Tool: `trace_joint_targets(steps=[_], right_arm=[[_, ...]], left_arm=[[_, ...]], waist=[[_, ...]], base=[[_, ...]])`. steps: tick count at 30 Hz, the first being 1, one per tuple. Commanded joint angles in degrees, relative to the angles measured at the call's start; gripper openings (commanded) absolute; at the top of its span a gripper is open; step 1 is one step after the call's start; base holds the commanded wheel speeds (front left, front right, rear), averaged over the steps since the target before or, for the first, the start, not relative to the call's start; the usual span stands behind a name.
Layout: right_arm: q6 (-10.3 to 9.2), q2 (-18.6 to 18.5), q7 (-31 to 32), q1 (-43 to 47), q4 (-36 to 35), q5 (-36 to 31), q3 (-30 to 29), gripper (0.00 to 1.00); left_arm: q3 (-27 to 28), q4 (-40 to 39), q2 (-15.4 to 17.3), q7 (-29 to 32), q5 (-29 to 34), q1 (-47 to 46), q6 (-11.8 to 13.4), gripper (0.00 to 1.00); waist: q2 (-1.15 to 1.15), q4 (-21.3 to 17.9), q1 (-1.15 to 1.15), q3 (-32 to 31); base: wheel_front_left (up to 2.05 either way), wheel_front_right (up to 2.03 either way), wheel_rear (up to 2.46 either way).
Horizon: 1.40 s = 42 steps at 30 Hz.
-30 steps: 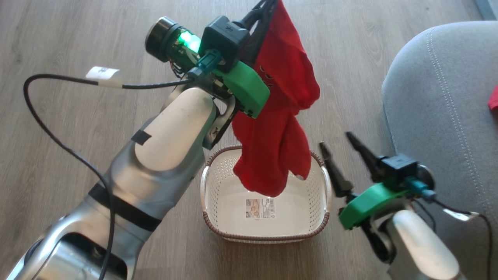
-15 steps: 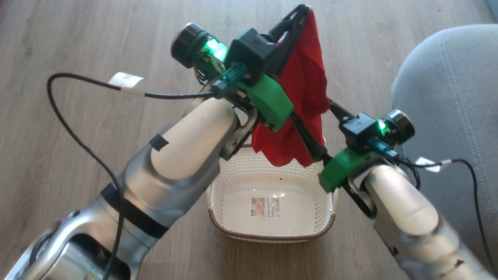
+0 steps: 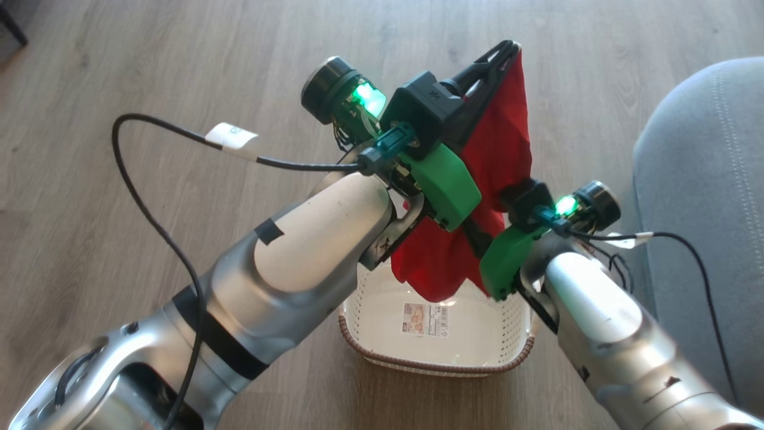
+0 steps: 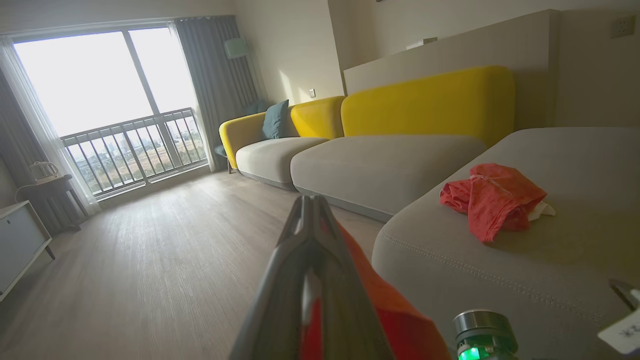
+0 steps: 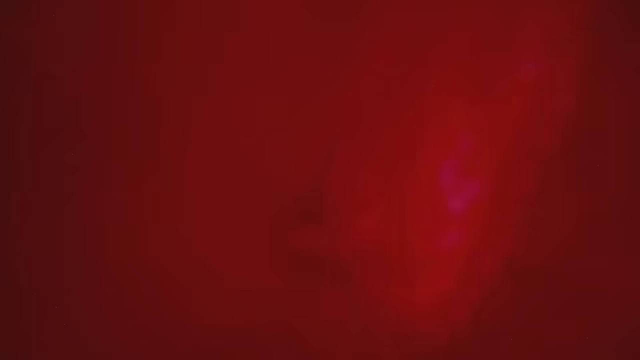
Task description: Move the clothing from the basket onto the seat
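The left gripper [image 3: 504, 54] was held above the basket [image 3: 430, 365], fingers clenched on the red garment [image 3: 501, 143], which hung over the basket's far side. The right gripper [image 3: 518, 196] was against the hanging cloth from the right; its fingers were open, just starting to close. A second red garment [image 4: 495, 200] lay on the seat [image 4: 500, 270].

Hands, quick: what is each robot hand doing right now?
Left hand: closed, holding the red garment.
Right hand: open, just starting to close.
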Motion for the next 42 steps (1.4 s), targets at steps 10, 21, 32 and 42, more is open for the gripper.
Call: trace_joint_targets(steps=[10,21,32,42], right_arm=[[0.39,1.56,-0.31,-2.76,-1.0,5.69,3.77,0.0],[0.39,-1.1,-0.31,0.95,-9.09,8.13,1.98,0.0],[0.39,-4.85,-0.31,6.16,-20.36,9.94,-5.91,0.0],[0.39,-6.03,-0.31,10.55,-28.5,10.97,-9.98,0.0]], left_arm=[[0.67,-1.35,0.77,-0.29,-1.52,-3.3,1.45,0.0],[0.41,2.23,0.77,-0.29,-2.76,0.28,-0.75,1.0],[2.92,7.35,1.13,-0.29,-1.39,5.08,-7.85,1.0],[9.11,10.21,3.12,-0.29,1.87,10.84,-13.19,1.0]], waist=[[0.0,0.49,0.0,0.25],[0.0,-2.63,0.0,0.93],[0.0,-9.58,0.0,3.22],[0.0,-20.44,0.0,3.68]], base=[[0.0,0.0,0.0],[0.0,0.0,0.0],[0.0,0.0,0.0],[0.0,0.0,0.0]])
